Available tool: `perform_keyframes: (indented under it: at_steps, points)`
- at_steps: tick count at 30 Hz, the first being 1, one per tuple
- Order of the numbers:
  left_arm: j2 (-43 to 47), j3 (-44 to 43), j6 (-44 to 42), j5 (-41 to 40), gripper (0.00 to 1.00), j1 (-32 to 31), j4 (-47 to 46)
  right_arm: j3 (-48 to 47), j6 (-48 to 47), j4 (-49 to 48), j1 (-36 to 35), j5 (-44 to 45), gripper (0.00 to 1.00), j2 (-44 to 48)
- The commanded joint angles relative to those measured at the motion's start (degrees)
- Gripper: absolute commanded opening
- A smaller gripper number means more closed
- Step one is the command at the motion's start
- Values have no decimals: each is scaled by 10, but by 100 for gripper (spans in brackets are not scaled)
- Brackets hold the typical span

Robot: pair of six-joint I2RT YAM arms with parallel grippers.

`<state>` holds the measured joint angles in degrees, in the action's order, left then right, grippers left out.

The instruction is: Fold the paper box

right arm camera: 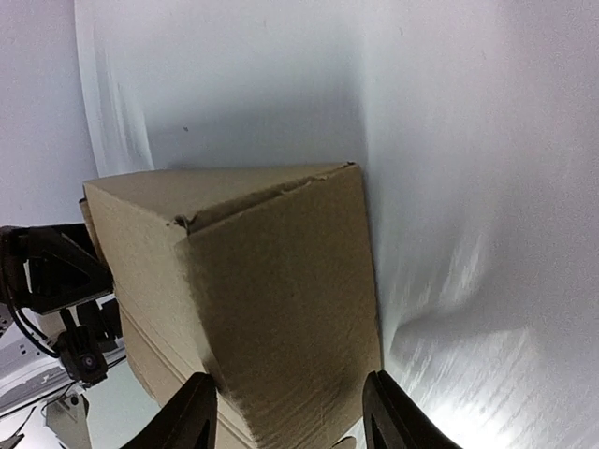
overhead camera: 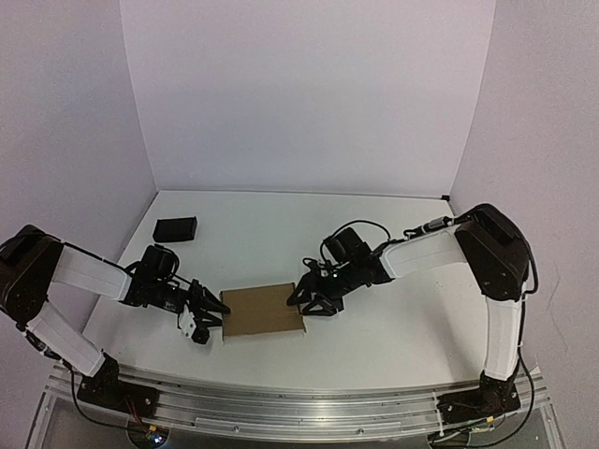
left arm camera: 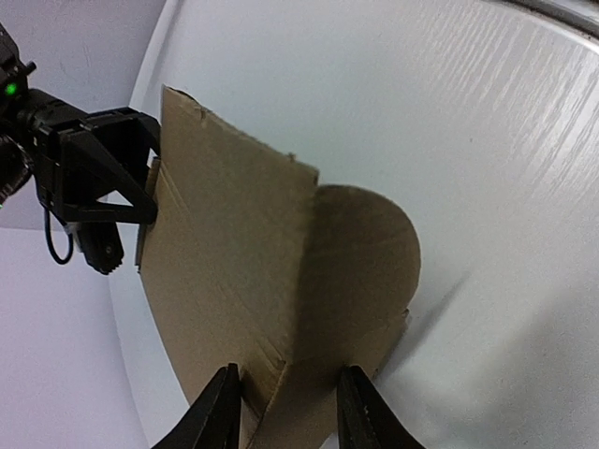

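Left tool (left arm camera: 288, 376) and right tool (right arm camera: 288, 379) straddle stiff brown rectangular paper box (overhead camera: 262, 311); grip unclear.

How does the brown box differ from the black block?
The box is brown cardboard; the block is black. The box looks bigger than the block. The box lies near the front with the left gripper and right gripper at its ends; the block lies alone at the far left, untouched. Both are rectangular and rest on the white table.
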<state>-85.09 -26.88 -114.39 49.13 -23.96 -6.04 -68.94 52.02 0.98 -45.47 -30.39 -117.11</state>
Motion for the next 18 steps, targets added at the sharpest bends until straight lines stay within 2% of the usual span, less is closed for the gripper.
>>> perform_keyframes:
  at_steps: [1,6,10,14,18]
  points:
    - [43,8,-35,72,30,-12,-8,21,26,47,-14,-27,55,45]
    - [53,-4,-30,66,21,-23,30,25,25,59,-14,-21,56,59]
    - [58,-7,-43,66,5,-32,48,19,21,70,-14,-17,56,61]
    - [59,-29,-51,65,0,-37,101,5,10,88,-14,-15,56,67]
    - [62,-58,-24,64,0,-43,147,-17,-14,131,-13,-9,57,66]
